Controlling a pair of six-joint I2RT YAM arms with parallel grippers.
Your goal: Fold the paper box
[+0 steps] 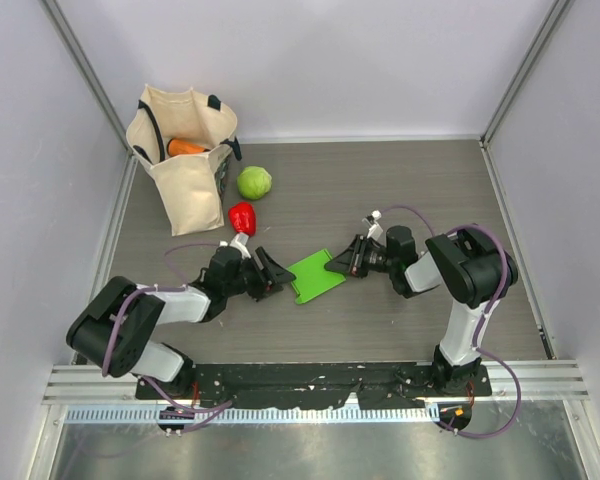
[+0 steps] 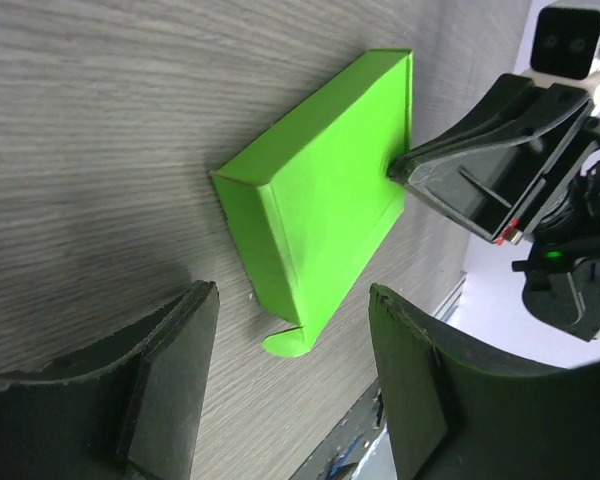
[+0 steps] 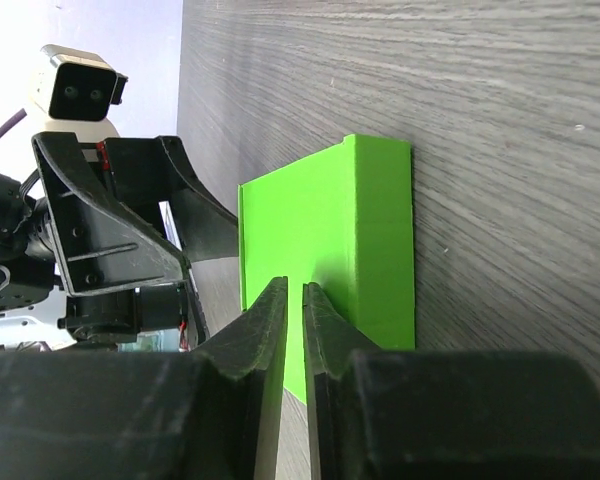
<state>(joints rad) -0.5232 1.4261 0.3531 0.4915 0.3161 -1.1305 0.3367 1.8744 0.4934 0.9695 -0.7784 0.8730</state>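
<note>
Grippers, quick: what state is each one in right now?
Left gripper: jaws open, holding nothing.
Right gripper: jaws nearly shut at the paper box, holding nothing.

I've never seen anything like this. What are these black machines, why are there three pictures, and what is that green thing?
These are two robot arms, left and right, bolted at the near edge of a table. The wide picture looks down from above. The other two come from a small camera on each wrist, so each shows its own arm's fingers up close. On the table are a cloth bag with something orange inside, a round pale-green vegetable, a red pepper and a bright green paper box, partly folded. The right pincer is nearly shut at the paper box, holding nothing. The left pincer stands open beside it, holding nothing.
</note>
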